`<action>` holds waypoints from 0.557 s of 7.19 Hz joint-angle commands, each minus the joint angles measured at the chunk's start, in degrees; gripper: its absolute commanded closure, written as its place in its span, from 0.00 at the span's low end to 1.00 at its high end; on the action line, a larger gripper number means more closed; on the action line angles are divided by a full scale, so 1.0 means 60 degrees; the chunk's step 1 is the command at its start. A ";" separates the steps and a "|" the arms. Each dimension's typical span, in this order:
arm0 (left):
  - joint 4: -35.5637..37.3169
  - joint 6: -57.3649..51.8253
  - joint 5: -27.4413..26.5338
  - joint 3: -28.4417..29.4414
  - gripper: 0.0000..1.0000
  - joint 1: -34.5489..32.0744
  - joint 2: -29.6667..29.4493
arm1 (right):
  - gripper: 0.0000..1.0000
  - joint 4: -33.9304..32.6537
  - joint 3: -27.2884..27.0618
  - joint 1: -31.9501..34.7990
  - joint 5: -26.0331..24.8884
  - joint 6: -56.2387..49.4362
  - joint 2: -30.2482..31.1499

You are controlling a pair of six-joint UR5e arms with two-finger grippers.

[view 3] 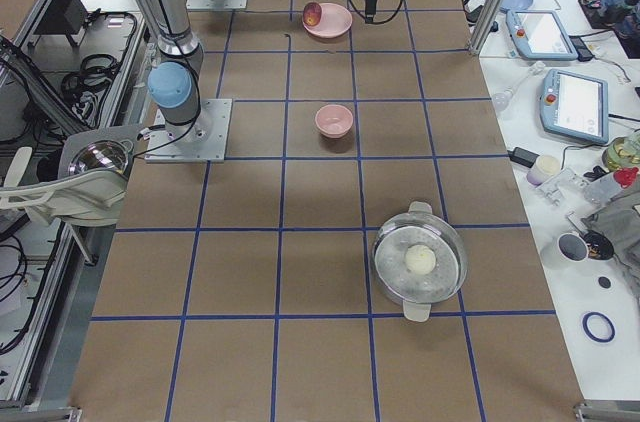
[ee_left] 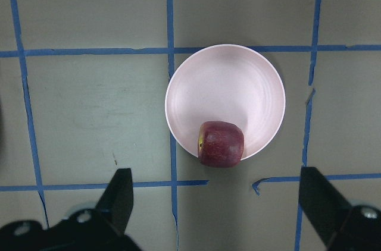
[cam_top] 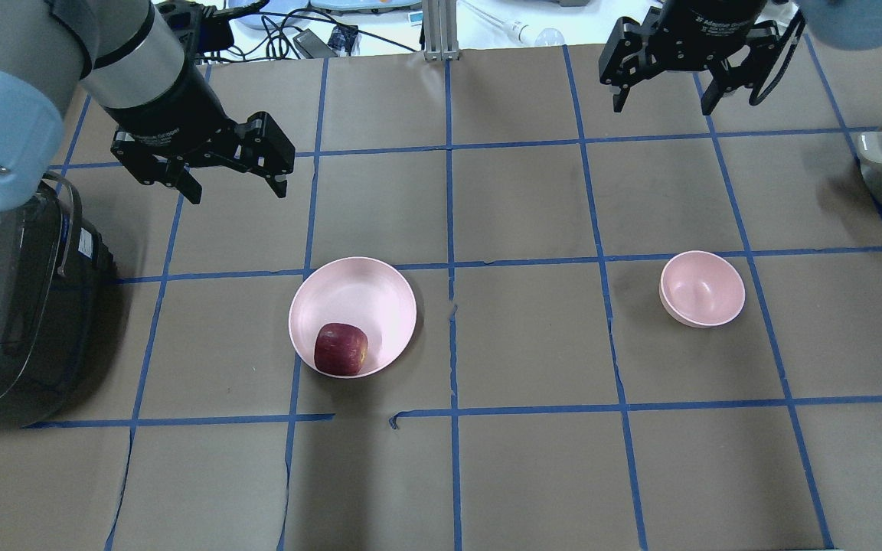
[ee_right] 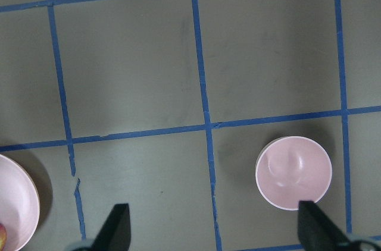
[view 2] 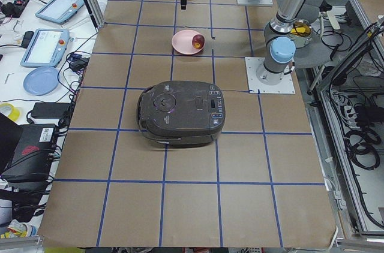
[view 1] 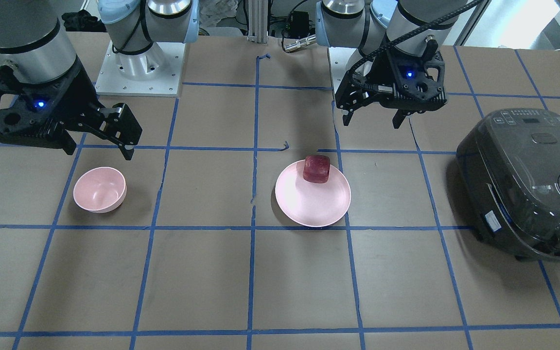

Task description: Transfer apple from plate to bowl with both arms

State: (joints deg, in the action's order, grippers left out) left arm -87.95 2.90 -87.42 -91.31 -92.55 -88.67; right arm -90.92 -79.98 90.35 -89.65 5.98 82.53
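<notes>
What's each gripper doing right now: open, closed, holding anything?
Left gripper: open, holding nothing.
Right gripper: open, holding nothing.

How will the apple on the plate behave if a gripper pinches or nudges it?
The apple looks firm and blocky, so it probably keeps shape when pinched. Its smooth skin may slip. Sitting at the rim of the shallow plate, a sideways nudge could roll it off.

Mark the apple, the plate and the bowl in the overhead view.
apple (cam_top: 341, 349), overhead view, on the middle of its red top.
plate (cam_top: 364, 295), overhead view, on its bare inner surface beyond the apple.
bowl (cam_top: 703, 288), overhead view, on its empty inner floor.
</notes>
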 commanded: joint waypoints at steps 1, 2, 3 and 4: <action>-0.0005 0.0000 0.0010 -0.0001 0.00 0.0000 -0.0002 | 0.00 -0.0007 0.0000 -0.0014 0.0015 0.0000 0.0000; -0.0063 -0.0029 -0.0106 -0.0001 0.00 -0.0014 -0.0002 | 0.00 0.0007 0.0000 -0.0015 0.0000 0.0000 0.0000; -0.0034 0.0000 -0.0020 -0.0015 0.00 -0.0014 -0.0016 | 0.00 -0.0007 0.0000 -0.0015 0.0000 0.0000 0.0000; -0.0005 -0.0014 -0.0019 -0.0160 0.00 -0.0029 -0.0016 | 0.00 -0.0022 0.0000 -0.0015 0.0015 -0.0014 0.0000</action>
State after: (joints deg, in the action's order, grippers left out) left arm -88.14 2.84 -87.64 -91.59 -92.65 -88.74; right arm -90.97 -79.98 90.27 -89.62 5.96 82.53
